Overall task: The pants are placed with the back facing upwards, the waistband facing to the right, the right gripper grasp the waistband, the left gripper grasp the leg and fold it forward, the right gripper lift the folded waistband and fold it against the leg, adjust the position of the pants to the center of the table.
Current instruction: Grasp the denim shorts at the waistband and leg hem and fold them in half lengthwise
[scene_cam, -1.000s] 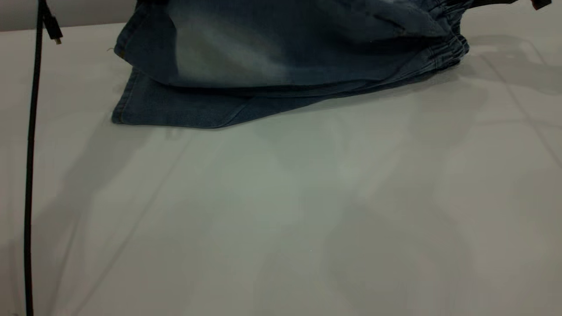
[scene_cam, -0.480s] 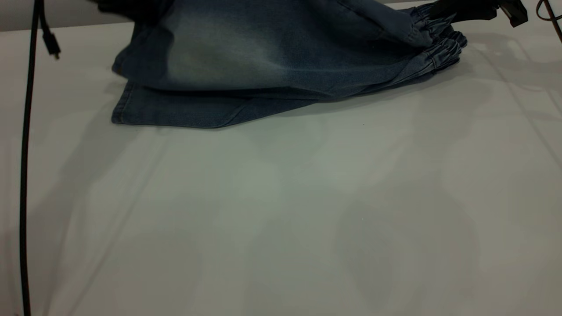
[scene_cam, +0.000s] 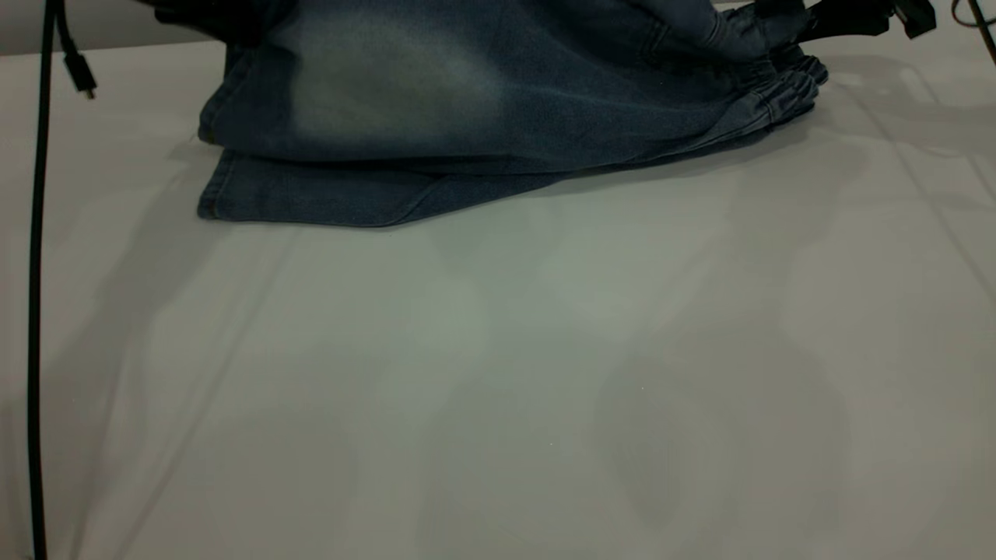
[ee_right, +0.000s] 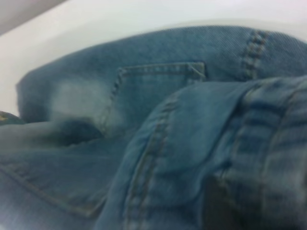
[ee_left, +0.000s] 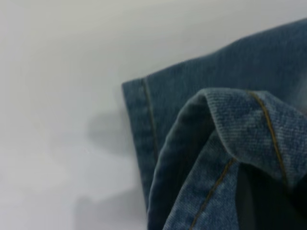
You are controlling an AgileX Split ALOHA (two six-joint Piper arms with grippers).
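Fingers [scene_cam: 786,15] releasing waistband [scene_cam: 778,78], pants [scene_cam: 467,117] on grey table [scene_cam: 498,373]

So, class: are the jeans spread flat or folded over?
Folded: the jeans lie doubled, an upper layer over a lower leg hem.

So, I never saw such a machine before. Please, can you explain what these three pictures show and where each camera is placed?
This is a two-armed robot folding clothes. The wide picture comes from a camera outside that faces both arms. It shows denim pants lying on a pale table, one layer folded over another, and a black cable hanging at the left. The other two pictures come from cameras on the wrists. The left claw holds a leg hem, raised above the lower leg. The right claw, at the top right edge of the wide picture, is releasing the gathered waistband.
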